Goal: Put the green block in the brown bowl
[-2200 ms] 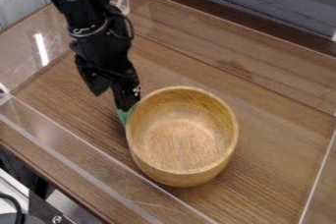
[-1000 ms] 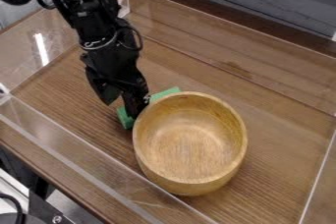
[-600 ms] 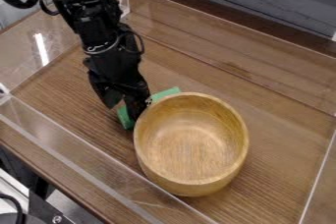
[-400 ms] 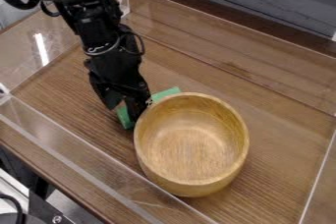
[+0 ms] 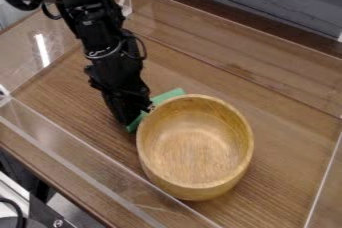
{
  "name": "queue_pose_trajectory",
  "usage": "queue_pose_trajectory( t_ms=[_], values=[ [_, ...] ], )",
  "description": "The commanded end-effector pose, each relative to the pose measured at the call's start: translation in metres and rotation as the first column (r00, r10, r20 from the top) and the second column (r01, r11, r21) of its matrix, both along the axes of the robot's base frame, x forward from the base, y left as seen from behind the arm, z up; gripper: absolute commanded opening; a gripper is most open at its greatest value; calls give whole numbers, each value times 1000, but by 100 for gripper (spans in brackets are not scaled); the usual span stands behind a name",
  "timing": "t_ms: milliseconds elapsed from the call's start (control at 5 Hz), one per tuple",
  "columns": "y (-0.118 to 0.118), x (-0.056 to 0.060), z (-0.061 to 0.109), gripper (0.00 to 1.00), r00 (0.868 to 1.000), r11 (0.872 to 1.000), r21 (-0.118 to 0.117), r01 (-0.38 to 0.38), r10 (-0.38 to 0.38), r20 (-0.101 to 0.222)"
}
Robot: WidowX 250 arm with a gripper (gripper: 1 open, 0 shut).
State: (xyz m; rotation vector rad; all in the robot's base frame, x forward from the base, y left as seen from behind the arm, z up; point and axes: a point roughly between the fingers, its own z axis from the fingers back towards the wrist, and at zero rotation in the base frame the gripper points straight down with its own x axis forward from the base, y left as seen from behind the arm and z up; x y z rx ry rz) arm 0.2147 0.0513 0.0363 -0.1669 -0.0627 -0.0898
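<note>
The brown bowl (image 5: 195, 144) sits upright on the wooden table, right of centre and towards the front. The green block (image 5: 166, 98) lies on the table against the bowl's upper-left rim; only a short end and a sliver near the fingers show. My gripper (image 5: 131, 114) points straight down at the block's left end, its black fingers drawn together on the block. The arm rises from there to the upper left and hides much of the block.
Clear plastic walls (image 5: 80, 157) fence the wooden table (image 5: 267, 82) at the front, left and right. The bowl's rim stands right beside the gripper. A dark wall runs along the back.
The fingers stood apart over the block's left end and have now closed on it. The arm, block and bowl have stayed in place over the last second.
</note>
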Motion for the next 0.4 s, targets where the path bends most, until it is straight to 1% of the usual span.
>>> queue_pose_trajectory(
  t_ms=[0,200],
  values=[
    [1,9,24,0,999,1000,23,8,-9,44],
    [-2,8,34,0,999,1000,19,13,-14,34]
  ],
)
